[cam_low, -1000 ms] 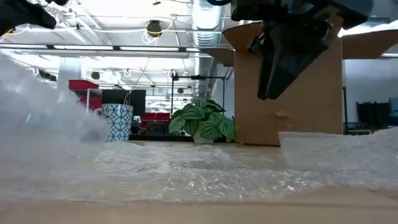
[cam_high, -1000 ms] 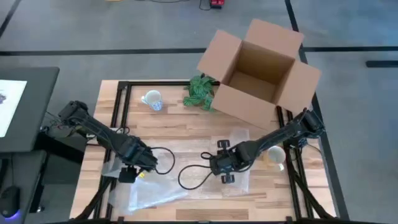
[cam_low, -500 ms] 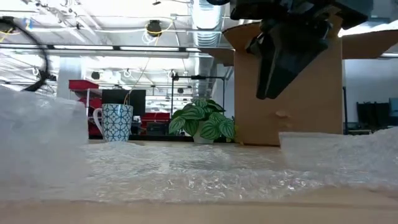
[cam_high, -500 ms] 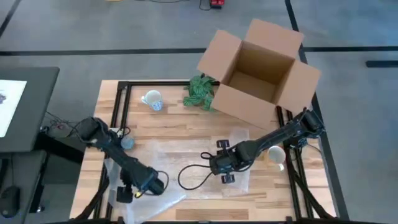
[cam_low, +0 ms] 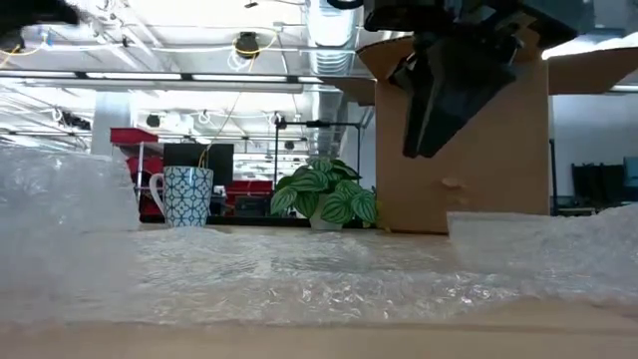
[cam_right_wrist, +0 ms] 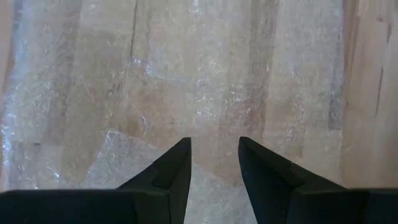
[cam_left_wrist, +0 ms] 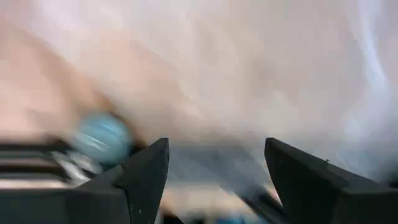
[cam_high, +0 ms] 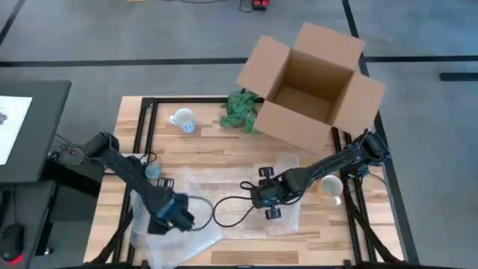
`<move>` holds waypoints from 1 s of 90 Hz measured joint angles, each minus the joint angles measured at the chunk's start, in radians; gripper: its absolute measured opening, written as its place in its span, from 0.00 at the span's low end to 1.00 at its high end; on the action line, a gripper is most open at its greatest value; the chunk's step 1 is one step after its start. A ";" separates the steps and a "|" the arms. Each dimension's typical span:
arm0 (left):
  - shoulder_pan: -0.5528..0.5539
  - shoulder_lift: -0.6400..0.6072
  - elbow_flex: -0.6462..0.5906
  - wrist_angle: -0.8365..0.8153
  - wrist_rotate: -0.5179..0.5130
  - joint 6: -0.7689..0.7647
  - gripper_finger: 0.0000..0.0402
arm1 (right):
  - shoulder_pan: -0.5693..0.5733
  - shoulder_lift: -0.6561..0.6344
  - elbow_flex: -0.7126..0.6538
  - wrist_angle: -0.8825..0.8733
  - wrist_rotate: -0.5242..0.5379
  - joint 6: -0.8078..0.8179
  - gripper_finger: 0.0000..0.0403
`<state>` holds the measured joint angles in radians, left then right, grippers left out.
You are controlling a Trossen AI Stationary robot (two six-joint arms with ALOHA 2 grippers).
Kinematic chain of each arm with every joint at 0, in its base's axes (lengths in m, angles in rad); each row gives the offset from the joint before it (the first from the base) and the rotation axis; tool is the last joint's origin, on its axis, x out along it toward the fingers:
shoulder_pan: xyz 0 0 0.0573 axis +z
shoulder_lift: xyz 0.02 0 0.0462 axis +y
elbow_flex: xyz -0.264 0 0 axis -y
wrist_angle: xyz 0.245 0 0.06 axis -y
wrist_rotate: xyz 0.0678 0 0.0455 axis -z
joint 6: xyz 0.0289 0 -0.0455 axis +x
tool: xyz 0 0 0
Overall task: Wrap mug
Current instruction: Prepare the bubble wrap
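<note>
On the wooden table point(cam_high: 224, 153), bubble wrap point(cam_high: 224, 202) lies nearest; the left gripper point(cam_high: 173, 214) and right gripper point(cam_high: 267, 196) hover over it, fingers spread. The mug point(cam_high: 182, 119) stands well beyond, so the loose sheet could bunch before wrapping.

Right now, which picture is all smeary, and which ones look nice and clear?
The left wrist view is smeared with motion blur: the bubble wrap is just a pale streak. The right wrist view is sharp, showing the wrap's bubbles. In the low view the mug and plant are crisp, while the near wrap is soft.
</note>
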<state>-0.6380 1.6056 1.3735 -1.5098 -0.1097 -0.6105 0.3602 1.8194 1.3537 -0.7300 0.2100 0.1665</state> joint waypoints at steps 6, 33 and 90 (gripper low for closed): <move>0.023 -0.039 -0.010 0.172 -0.154 0.009 0.61 | -0.003 0.000 0.000 0.028 0.000 -0.014 0.30; 0.158 -0.030 -0.271 0.988 -0.131 0.258 0.61 | -0.038 0.000 -0.140 0.485 -0.295 -0.120 0.30; -0.081 -0.027 -0.531 0.894 0.161 -0.085 0.61 | -0.150 0.001 -0.366 0.458 -0.075 0.114 0.30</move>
<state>-0.7192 1.5787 0.8421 -0.6159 0.0516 -0.6957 0.2103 1.8208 0.9873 -0.2717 0.1351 0.2807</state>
